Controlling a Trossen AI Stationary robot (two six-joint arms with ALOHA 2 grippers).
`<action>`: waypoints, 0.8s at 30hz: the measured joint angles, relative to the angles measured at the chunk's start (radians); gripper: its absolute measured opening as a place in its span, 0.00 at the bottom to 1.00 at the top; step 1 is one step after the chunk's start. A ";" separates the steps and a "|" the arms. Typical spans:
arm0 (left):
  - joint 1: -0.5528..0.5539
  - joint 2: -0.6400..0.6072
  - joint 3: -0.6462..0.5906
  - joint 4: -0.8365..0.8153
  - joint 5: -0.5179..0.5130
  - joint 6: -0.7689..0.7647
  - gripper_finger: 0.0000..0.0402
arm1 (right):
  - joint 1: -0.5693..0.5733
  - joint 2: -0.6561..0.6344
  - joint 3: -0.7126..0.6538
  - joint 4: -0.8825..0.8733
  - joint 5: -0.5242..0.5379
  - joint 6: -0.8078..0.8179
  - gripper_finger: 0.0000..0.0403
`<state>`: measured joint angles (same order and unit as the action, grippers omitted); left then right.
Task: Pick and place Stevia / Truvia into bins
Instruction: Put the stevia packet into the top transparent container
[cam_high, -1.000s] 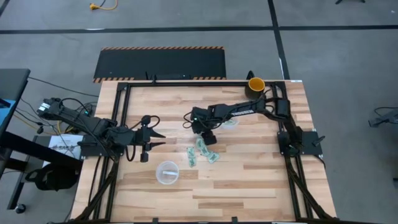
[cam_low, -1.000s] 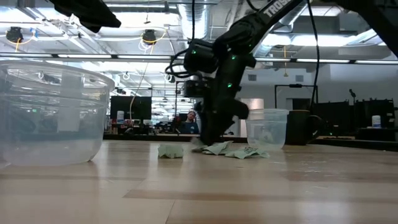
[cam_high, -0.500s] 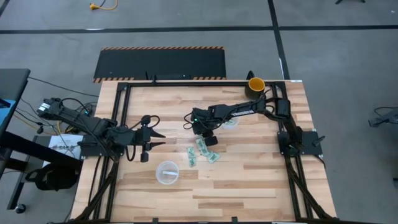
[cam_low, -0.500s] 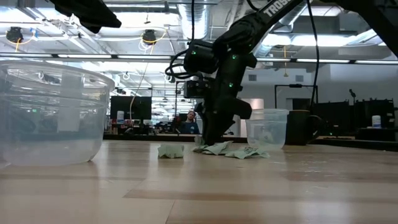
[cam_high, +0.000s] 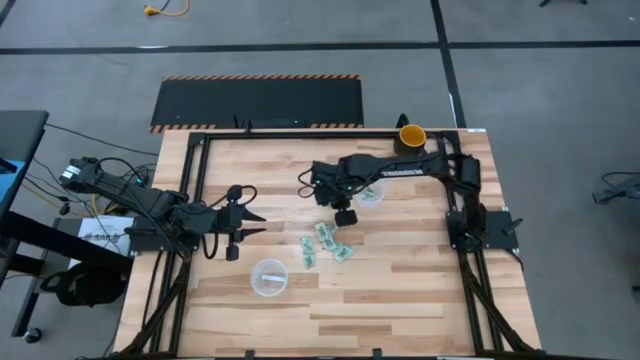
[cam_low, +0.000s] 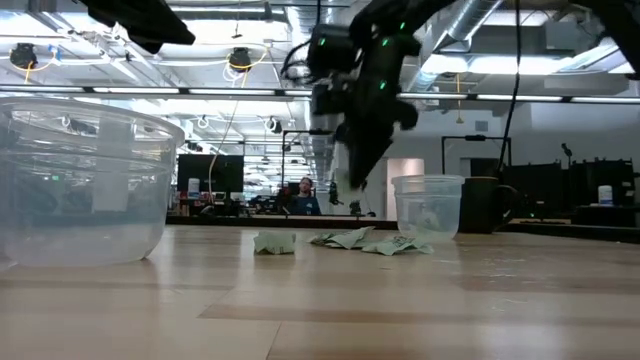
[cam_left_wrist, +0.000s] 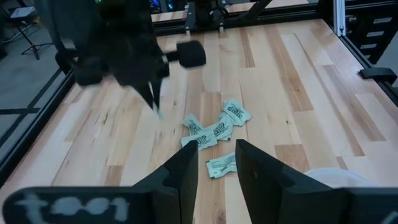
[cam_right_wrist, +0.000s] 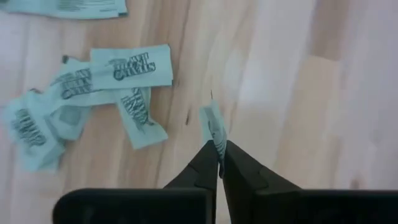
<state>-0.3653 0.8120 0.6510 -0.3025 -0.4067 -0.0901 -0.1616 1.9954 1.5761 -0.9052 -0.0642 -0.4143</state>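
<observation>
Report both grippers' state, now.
Left gripper: open, holding nothing, waiting at the table's left side.
Right gripper: closed on a green sachet, lifted above the table.

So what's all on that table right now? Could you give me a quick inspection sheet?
Surface: wooden table, pale planks.
Job's things: green sachets loose mid-table; one clear cup near the front, another near the right arm.
Clutter: dark mug, yellow inside, at the far corner.
End effectors: right end effector raised, pinching one sachet; left end effector waits at the left side, holding nothing.
Cables: bundle behind the left arm.
Surroundings: grey floor, striped black mat.
</observation>
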 joint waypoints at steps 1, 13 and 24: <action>0.000 0.000 0.000 0.002 0.000 0.000 0.24 | 0.000 -0.022 0.000 -0.021 0.016 0.012 0.04; 0.000 0.000 0.000 0.002 0.000 0.000 0.24 | -0.013 -0.193 0.002 -0.243 0.115 0.111 0.01; 0.000 0.000 0.000 0.001 0.000 0.000 0.24 | -0.089 -0.188 0.001 -0.360 0.115 0.175 0.12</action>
<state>-0.3649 0.8120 0.6511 -0.3016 -0.4068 -0.0903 -0.2509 1.8069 1.5768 -1.2655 0.0510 -0.2396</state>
